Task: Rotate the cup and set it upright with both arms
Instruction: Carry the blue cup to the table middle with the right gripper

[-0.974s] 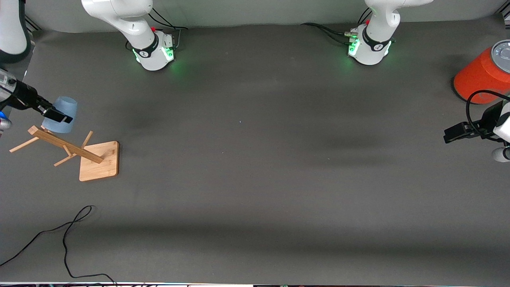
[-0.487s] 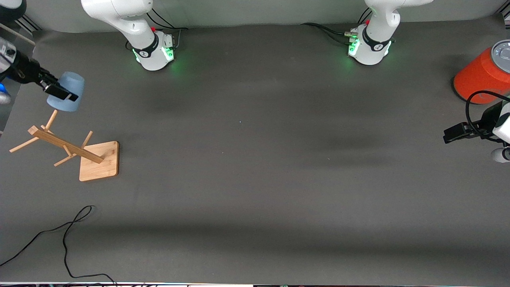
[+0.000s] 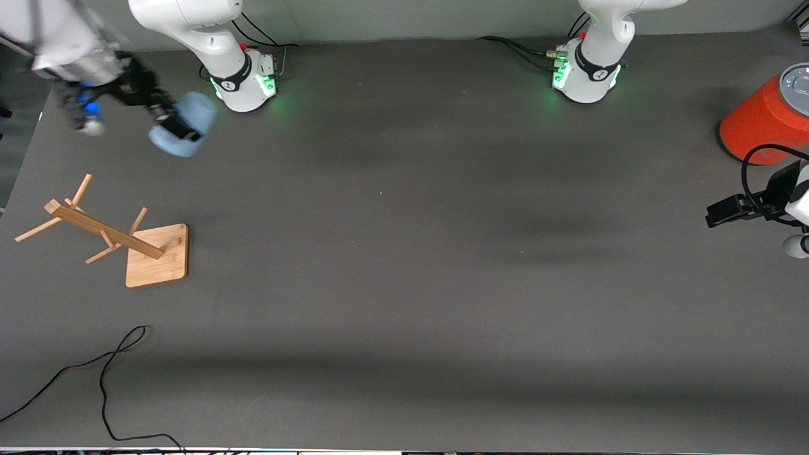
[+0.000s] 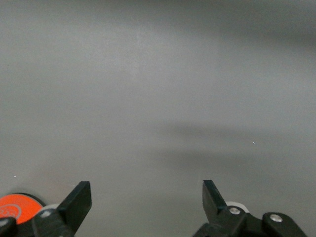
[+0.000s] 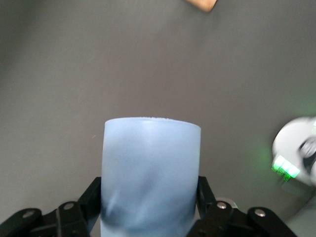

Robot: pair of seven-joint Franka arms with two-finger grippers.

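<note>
We find the right gripper (image 3: 179,129) clamped on the cup (image 3: 184,124), carried tilted in the air over the table near the right arm's base. The left gripper (image 4: 145,207) waits spread wide beside the orange cylinder (image 3: 765,120). Carry step under way; next comes a mid-table handover

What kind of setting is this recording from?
Most likely a robotics lab bench: two white arms bolted to a dark grey mat-covered table, with test props only, namely a pale blue plastic cup, a bamboo peg rack and an orange-red cylinder.
</note>
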